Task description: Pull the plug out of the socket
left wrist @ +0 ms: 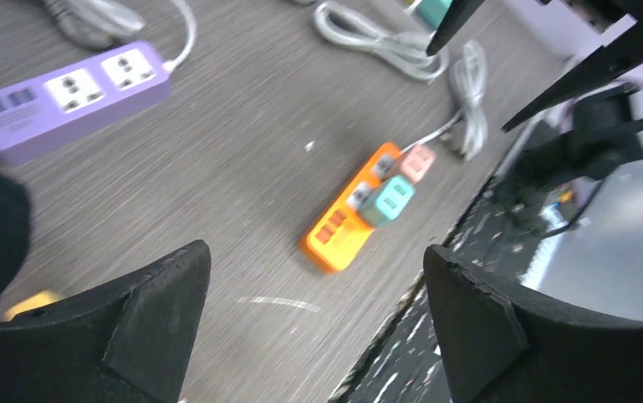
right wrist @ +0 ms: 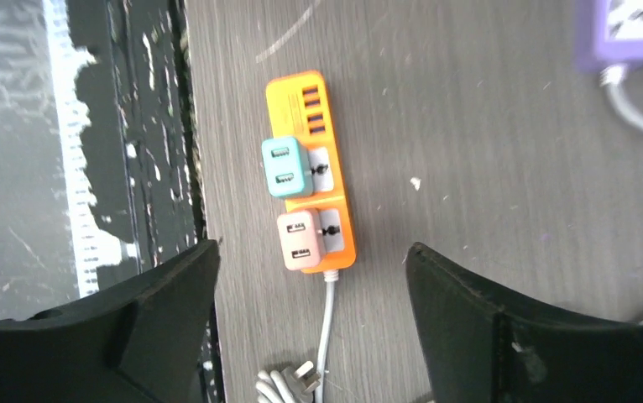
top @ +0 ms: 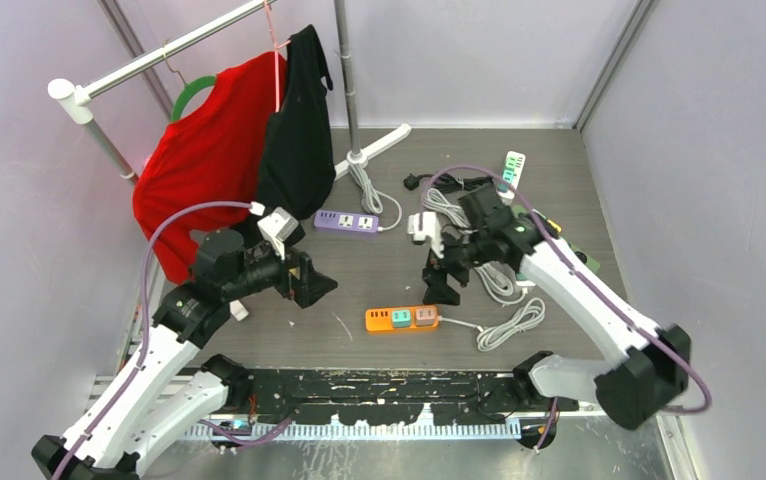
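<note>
While both plugs sit fully in their sockets, nothing of the pull is done yet.

Left hand [top: 311,283]: fingers spread wide, empty, hanging above the bench [top: 379,265]. The orange strip [top: 379,320] lies off to its right and lower down, clear of its fingers. In the left wrist view the strip shows beyond the gap between them, not within reach. A purple strip [top: 347,222] lies on the far side of this hand; I judge it has no part in the job.

Orange strip: flat on the bench, teal plug [right wrist: 285,166] and pink plug [right wrist: 299,239] side by side on it. Both are seated flush, with no gap seen at either base. A white cord [right wrist: 328,319] runs out of the pink end. The task names one plug; I cannot tell which is meant.

Right hand [top: 446,287]: fingers apart, holding nothing, above the bench. The strip is just to its left, toward the arm bases. The right wrist view has both plugs below the hand, nearer one finger than the other, with no contact.

Judged progress: approach only. Left to do: lower a hand over one plug, close on it, steady the strip with the other hand, draw the plug straight out.
</note>
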Tool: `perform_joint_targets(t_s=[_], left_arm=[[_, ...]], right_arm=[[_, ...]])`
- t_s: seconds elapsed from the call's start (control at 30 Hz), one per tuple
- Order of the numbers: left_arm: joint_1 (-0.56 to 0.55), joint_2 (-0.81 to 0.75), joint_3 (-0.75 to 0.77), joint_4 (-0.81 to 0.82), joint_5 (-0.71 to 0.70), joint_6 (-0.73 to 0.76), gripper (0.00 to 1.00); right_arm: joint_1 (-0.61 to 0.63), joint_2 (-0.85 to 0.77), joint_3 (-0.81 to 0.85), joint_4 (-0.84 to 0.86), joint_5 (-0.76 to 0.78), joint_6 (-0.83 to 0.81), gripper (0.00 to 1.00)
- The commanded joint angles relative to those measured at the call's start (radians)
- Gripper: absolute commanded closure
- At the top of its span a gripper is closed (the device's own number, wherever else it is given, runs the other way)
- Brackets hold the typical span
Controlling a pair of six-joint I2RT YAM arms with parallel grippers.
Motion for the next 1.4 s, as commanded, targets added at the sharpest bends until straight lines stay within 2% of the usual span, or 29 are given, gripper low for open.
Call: perform_joint_targets(t_s=[0.0,0.03,0.1,0.13,0.2,0.27,0.3,0.4,0.47,0.53,0.63,0.8,1.1,1.37], left_arm=[[0.004,-0.006,-0.081,0.433,0.229,-0.349,0.03],[0.002,0.006,-0.119,0.616,0.257,-0.465,0.03],[-0.002,0.043,-0.197,0.894,0.275,-0.664,0.03],[-0.013,0.063,-0.227,0.991,0.269,-0.718,0.04],[-0.072,0.093,-0.266,1.048,0.218,-0.708,0.05],[-0.189,0.113,-0.28,1.03,0.129,-0.583,0.06],[-0.262,0.118,-0.275,0.981,0.069,-0.489,0.06],[-0.467,0.15,-0.268,0.824,-0.12,-0.142,0.05],[-0.542,0.189,-0.313,0.836,-0.188,0.042,0.05],[-0.579,0.228,-0.379,0.908,-0.202,0.171,0.06],[-0.587,0.299,-0.466,1.025,-0.245,0.326,0.05],[-0.584,0.437,-0.459,1.08,-0.271,0.433,0.05],[-0.521,0.617,-0.451,1.215,-0.186,0.439,0.12],[-0.486,0.734,-0.399,1.235,-0.078,0.419,0.2]], right_arm=[[-0.035,-0.161,-0.017,0.06,-0.213,-0.021,0.05],[-0.035,-0.167,-0.011,0.018,-0.246,-0.107,0.01],[-0.035,-0.12,0.05,-0.179,-0.308,-0.304,0.0],[-0.035,-0.083,0.092,-0.28,-0.335,-0.392,0.0],[-0.035,-0.026,0.135,-0.396,-0.385,-0.444,0.0],[-0.035,-0.014,0.108,-0.392,-0.403,-0.511,0.0],[-0.037,-0.03,0.064,-0.311,-0.389,-0.485,0.0],[-0.051,-0.111,-0.14,0.045,-0.266,-0.246,0.01],[-0.052,-0.14,-0.222,0.165,-0.156,-0.189,0.08],[-0.052,-0.148,-0.27,0.222,-0.138,-0.183,0.14],[-0.043,-0.125,-0.289,0.256,-0.134,-0.192,0.23],[-0.029,-0.096,-0.308,0.285,-0.08,-0.21,0.27],[-0.029,-0.068,-0.33,0.292,-0.077,-0.241,0.27],[-0.024,-0.06,-0.343,0.299,-0.082,-0.256,0.3]])
